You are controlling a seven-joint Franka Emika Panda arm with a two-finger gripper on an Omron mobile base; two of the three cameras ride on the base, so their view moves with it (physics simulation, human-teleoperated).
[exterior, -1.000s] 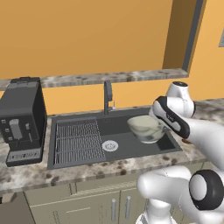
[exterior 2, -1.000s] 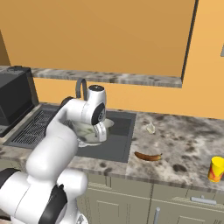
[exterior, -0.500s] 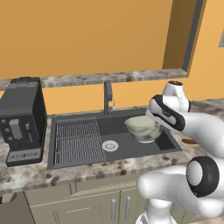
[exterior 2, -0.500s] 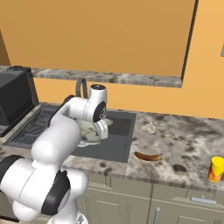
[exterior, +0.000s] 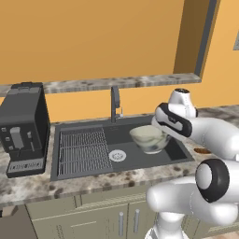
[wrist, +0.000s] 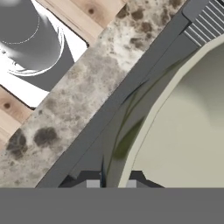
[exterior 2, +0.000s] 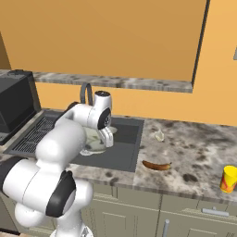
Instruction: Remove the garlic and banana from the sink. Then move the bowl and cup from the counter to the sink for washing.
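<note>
- Right now the claw (wrist: 111, 183) is pinched narrow on the rim of the bowl (exterior: 149, 137), holding it over the right half of the sink (exterior: 84, 170).
- Lower it straight and level until the base meets the sink floor, clear of the drain (exterior: 117, 155) and the ribbed rack (exterior: 84, 149); let go only then, so it does not drop or tip.
- Farther off, the banana (exterior 2: 156, 165) and garlic (exterior 2: 159, 136) lie on the bench (exterior 2: 194, 152); the cup (exterior 2: 228, 179) waits at its far right.
</note>
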